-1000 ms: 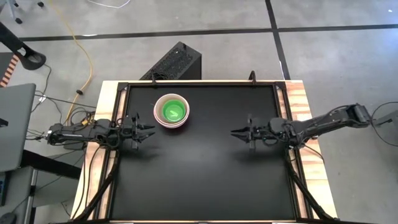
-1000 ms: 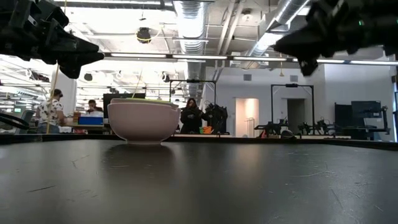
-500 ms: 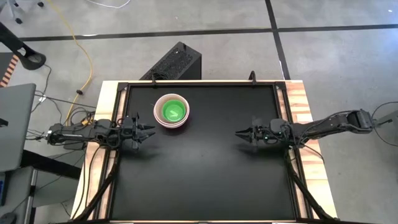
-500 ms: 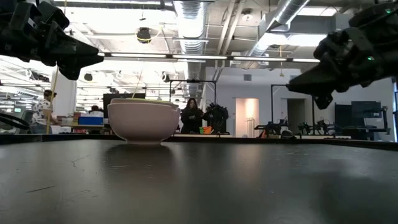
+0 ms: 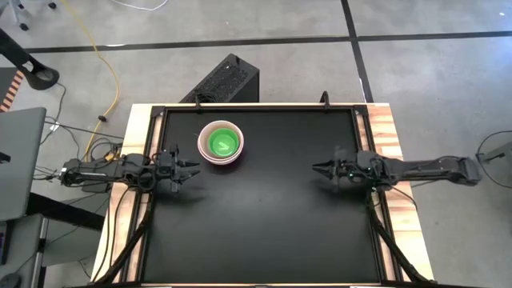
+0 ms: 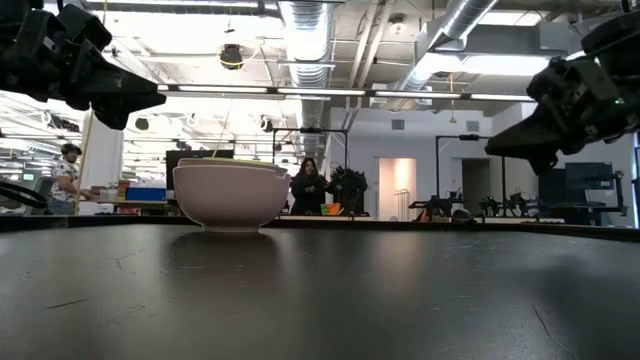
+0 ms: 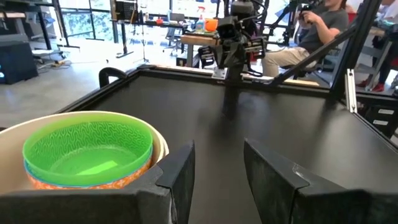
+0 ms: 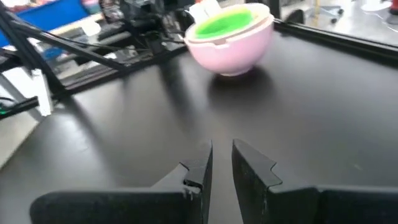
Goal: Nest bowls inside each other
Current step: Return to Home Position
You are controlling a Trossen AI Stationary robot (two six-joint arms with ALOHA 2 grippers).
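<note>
The right gripper [image 5: 316, 167] has pulled back toward the right edge of the table [image 5: 264, 232] over the last second, and its arm now lies stretched out flatter along that side. In the low view it has shifted further right and hangs above the surface. Its fingers [image 8: 198, 167] stand nearly together with a narrow gap between them and hold nothing. The left gripper [image 5: 194, 169] has not moved. It waits at the left edge, just near of the bowls, with its fingers [image 7: 181, 168] parted and empty. The bowls stand as one stack in the far left part of the table. The pink bowl [image 6: 230, 195] is outermost and sits upright on the surface. The green bowl [image 5: 224, 142] lies innermost, and further rims show between the two. No loose bowl is visible elsewhere on the table. Judged from this arrangement, nesting is complete. The right arm's withdrawal indicates that only the return to rest remains, and neither gripper is in contact with the stack.
</note>
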